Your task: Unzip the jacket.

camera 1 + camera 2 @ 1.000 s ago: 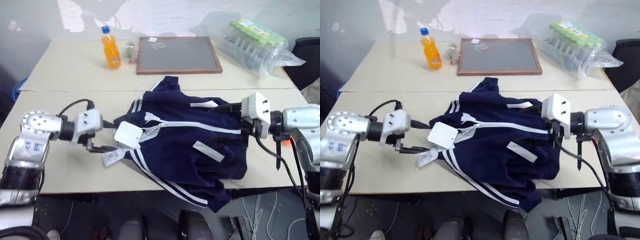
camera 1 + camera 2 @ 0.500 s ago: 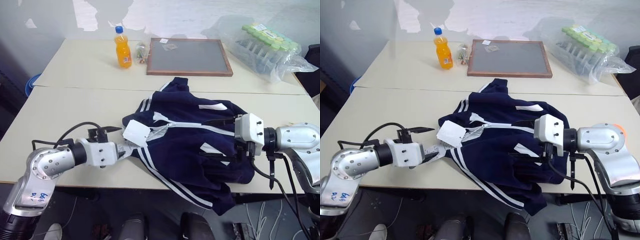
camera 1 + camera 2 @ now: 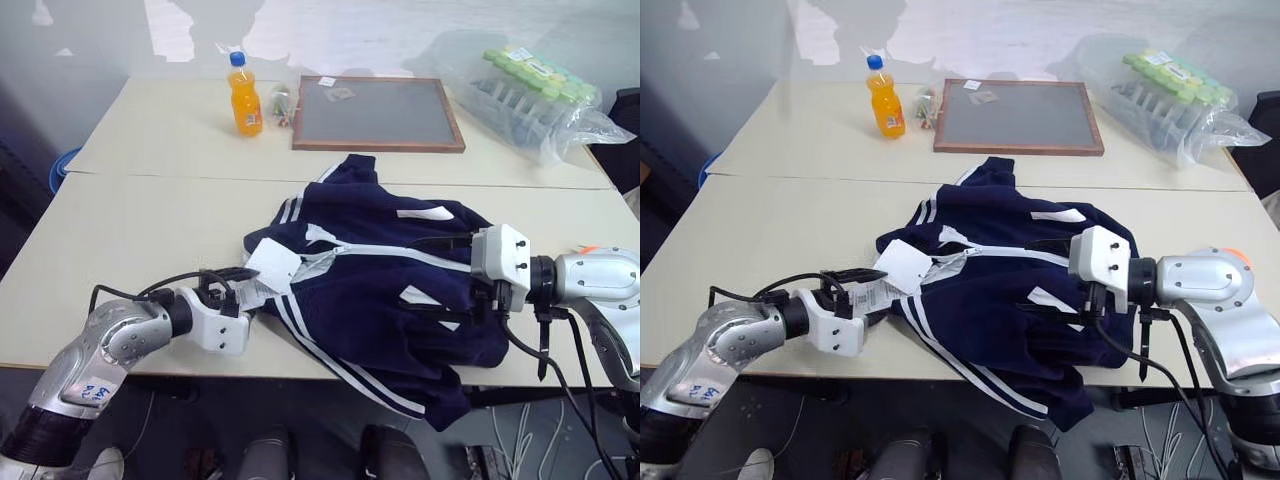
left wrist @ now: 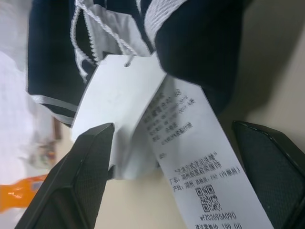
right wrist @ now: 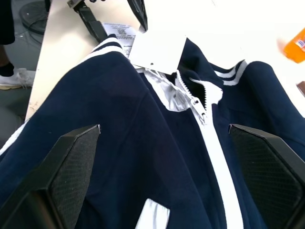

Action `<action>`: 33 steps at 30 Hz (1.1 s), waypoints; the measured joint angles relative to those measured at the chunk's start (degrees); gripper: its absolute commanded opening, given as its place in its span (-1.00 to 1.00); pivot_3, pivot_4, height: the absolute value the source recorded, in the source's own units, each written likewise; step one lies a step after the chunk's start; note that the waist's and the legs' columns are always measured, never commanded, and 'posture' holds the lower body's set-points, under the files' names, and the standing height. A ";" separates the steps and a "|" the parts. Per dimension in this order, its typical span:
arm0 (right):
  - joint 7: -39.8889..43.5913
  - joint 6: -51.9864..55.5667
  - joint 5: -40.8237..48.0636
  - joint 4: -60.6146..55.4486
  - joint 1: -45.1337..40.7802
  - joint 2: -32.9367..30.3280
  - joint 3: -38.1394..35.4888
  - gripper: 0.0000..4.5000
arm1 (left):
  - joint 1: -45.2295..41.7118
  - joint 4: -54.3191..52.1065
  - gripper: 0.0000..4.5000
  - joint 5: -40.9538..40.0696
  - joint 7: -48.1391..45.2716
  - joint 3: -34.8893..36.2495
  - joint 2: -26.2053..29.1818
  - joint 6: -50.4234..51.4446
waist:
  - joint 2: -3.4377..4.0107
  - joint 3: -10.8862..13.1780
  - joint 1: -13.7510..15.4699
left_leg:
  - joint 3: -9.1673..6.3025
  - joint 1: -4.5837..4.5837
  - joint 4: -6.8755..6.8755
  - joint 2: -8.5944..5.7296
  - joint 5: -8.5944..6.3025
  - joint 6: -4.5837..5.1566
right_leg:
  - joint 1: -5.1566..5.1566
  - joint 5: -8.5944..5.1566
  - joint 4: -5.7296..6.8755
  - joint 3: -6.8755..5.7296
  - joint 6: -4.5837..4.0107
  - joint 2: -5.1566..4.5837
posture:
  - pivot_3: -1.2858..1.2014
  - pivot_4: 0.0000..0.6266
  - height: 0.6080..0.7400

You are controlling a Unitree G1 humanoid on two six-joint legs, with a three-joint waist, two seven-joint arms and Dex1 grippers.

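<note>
1. My left gripper (image 3: 232, 285) now sits lower and closer to the collar end of the crumpled navy-blue fabric jacket (image 3: 380, 300).
2. It has rolled over, its open fingers now straddling the white paper tags (image 4: 167, 138).

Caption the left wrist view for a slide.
Open left gripper straddles the jacket's white paper tags on the table.
</note>
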 measured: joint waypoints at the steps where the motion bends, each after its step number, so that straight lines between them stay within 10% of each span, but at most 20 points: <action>1: -0.31 0.24 0.04 -0.15 0.00 0.00 0.00 1.00 | -0.73 0.96 0.85 1.58 1.99 -0.03 0.00 -1.61 | 0.00 0.00 -0.02 | 0.01 0.00 -0.01 0.00 0.00 0.00 | 0.00 0.00 0.00 0.00 0.00 0.00 | 0.03 -0.52 1.00; 19: -1.59 0.81 0.58 -0.06 -0.65 0.01 0.10 1.00 | -13.72 12.48 0.85 10.79 13.82 -5.70 -0.01 -16.07 | 0.00 0.00 0.01 | 0.03 -0.02 0.00 -0.01 -0.02 0.02 | -0.01 0.00 -0.01 -0.01 0.01 -0.01 | 0.03 -0.52 1.00; 33: -3.57 2.13 1.01 -0.79 2.29 0.01 0.02 1.00 | -16.04 14.08 -0.99 8.89 13.62 -7.56 -0.53 -20.05 | 0.00 0.00 0.00 | 0.03 -0.01 0.00 -0.01 -0.01 0.02 | 0.00 0.01 -0.01 -0.01 0.01 -0.01 | 0.03 -0.52 1.00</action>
